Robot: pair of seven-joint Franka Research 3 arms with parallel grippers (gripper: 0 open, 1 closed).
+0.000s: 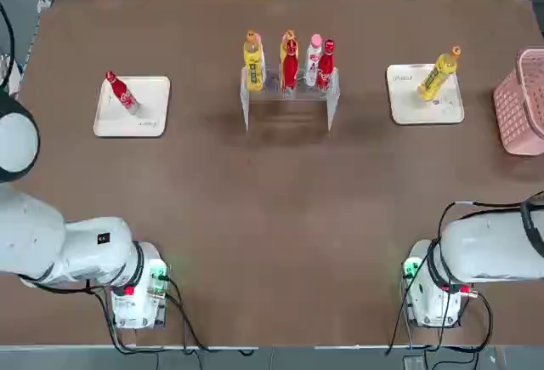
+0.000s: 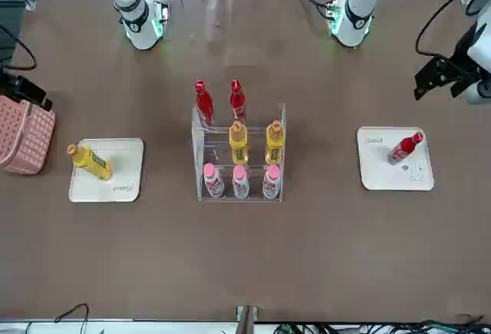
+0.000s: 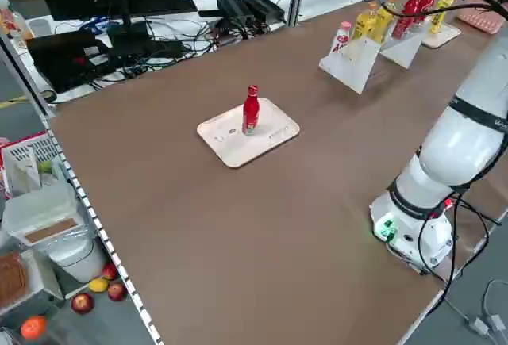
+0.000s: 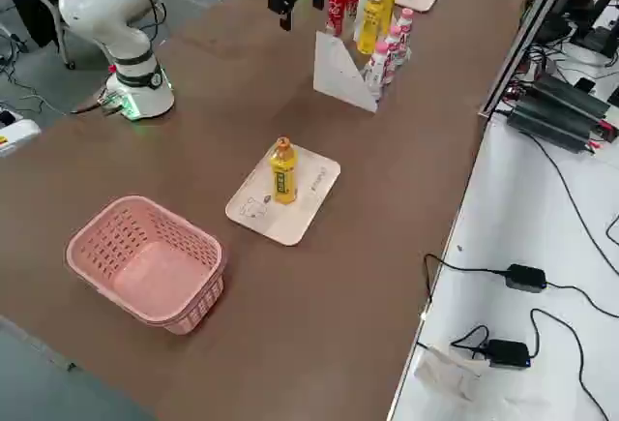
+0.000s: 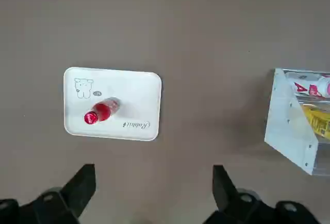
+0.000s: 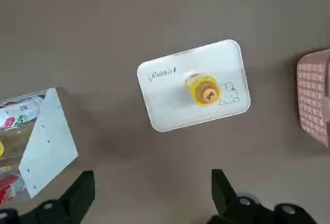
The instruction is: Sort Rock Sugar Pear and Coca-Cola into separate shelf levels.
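both arms hang raised over the brown bench. the left claw (image 5: 153, 193), fingers apart, hovers above the slim red coca-cola bottle (image 1: 121, 92) upright on a beige square tray (image 1: 132, 107). the right claw (image 6: 152, 195), likewise apart, hovers above the yellow orange-capped rock sugar pear bottle (image 1: 438, 75) on its own tray (image 1: 425, 94). the clear acrylic three-tier rack (image 2: 238, 154) stands mid-bench holding more bottles, with bare bench between it and each tray. a pink basket (image 1: 520, 100) sits at the right edge.

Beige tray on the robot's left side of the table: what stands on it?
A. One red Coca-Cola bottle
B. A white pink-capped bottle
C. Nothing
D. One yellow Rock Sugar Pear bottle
A. In the top view the left tray carries a single upright Coca-Cola bottle; the lone Rock Sugar Pear bottle stands on the right tray, beside the pink basket.
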